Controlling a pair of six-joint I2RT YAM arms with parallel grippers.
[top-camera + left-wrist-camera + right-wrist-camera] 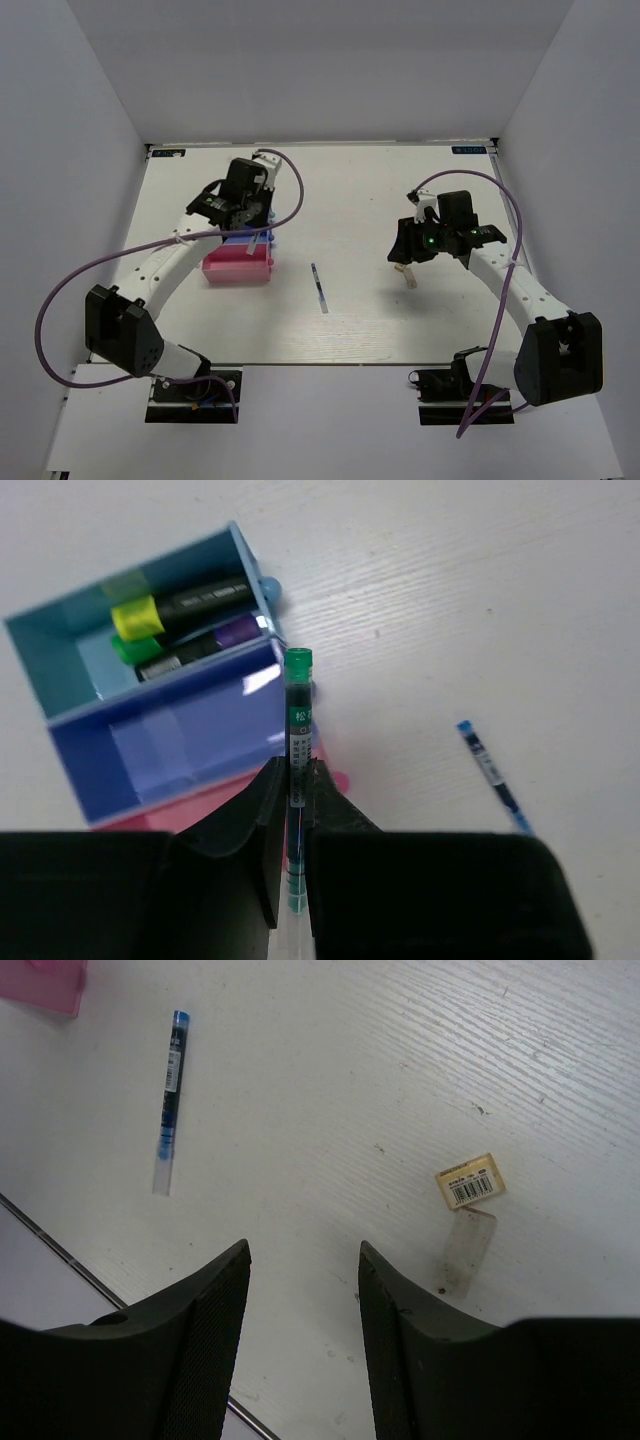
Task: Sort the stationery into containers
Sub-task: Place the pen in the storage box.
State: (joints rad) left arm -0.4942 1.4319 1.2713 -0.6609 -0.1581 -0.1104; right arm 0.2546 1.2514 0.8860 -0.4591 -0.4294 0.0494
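On the left, the left gripper [295,776] is pinching a thin green-capped pen [298,715] between its black fingers. The pen runs out ahead of the jaws, its green end hanging over the corner where the light blue plastic tray [60,675] meets the dark blue plastic tray [170,750]. The light blue one already holds the three stubby black highlighters [200,595], with their yellow, green and purple ends side by side. The dark blue one looks bare, and the pink plastic tray [175,805] shows only as a strip by the fingers. I'd say the pen is meant for the light blue tray, and the snag is that it looks only a little shorter than the tray. The arm would do well to bring it over the tray's middle, dip the capped end in first and let go low, so the pen settles inside rather than bouncing onto the white table [360,200]. In the middle, well apart from the trays, lies the thin blue pen [319,287]. On the right, the right gripper [303,1255] hangs with its jaws spread and nothing between them. The small cream piece [470,1182] with a barcode label lies off to one side, touching a clear sleeve [468,1250], so the gripper should centre over the piece before closing.
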